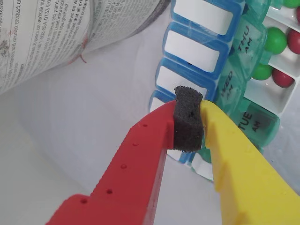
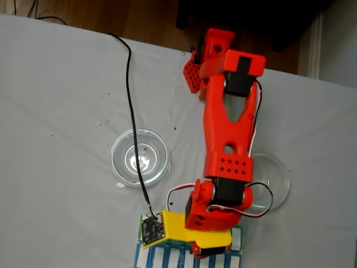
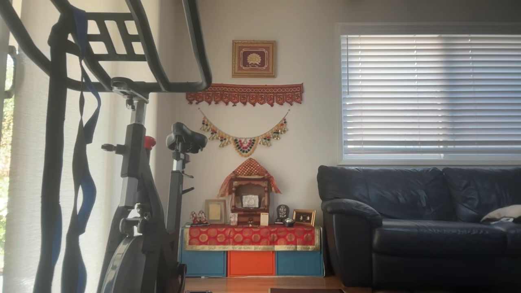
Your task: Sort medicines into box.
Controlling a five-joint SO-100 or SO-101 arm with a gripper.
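Wrist view: two-finger pincer [image 1: 188, 123], one finger red [image 1: 136, 168], the other yellow [image 1: 243, 164], closed on nothing, dark grey foam padding on the tips, no pill visible in the grip. Directly beyond the tips, flat rectangular plastic weekly pill organizer [image 1: 201, 56], long axis running from just under the foam padding up and to the right toward the top edge. Nearest the red finger, a row of blue-rimmed compartments with white labels [image 1: 192, 51]; beside it, on the yellow finger's side, translucent green lids marked TUE AM [image 1: 253, 123], WED AM and THU AM, the last two standing open. Further right of the yellow finger, open white compartments holding small round pills: bright green ones [image 1: 275, 40] and dark red ones [image 1: 283, 78], lying close together. Up and left of the red finger, a round container with a printed label on the white tablecloth [image 1: 93, 117].

Fixed view: red arm [image 2: 228, 134] stretched down the picture, pincer end low over the organizer [image 2: 167, 258] at the bottom edge, blue row just below the yellow part. Left of the arm, a clear round glass dish [image 2: 139, 157]; right of it, another clear dish [image 2: 274, 177], partly hidden by the arm.
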